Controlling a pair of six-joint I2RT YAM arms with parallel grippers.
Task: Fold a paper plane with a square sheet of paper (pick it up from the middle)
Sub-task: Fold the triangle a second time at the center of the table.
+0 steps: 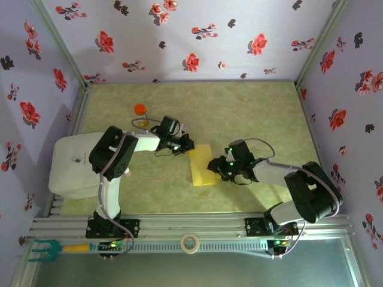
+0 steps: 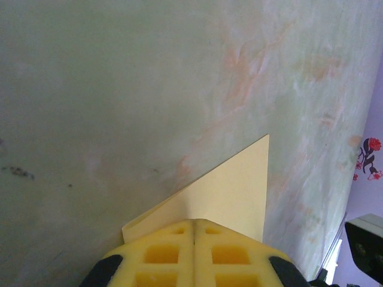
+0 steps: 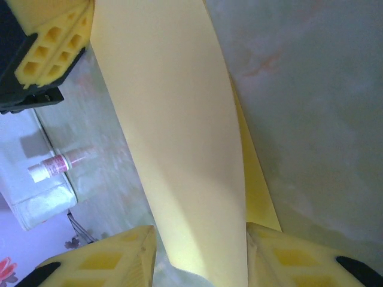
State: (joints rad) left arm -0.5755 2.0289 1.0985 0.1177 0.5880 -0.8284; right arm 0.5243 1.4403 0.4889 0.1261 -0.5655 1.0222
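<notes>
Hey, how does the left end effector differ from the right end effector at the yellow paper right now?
The left end effector has its fingers pressed together, pinching the edge of the yellow sheet. The right end effector has its fingers spread, with the sheet running between them. In the top view, the left one sits at the sheet's far left corner and the right one at its right edge. Both have yellow gridded fingers.

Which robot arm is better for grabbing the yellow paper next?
Probably the right. The right gripper is open with the yellow paper between its fingers, so it only needs closing. The left gripper is busy, shut on one corner.
</notes>
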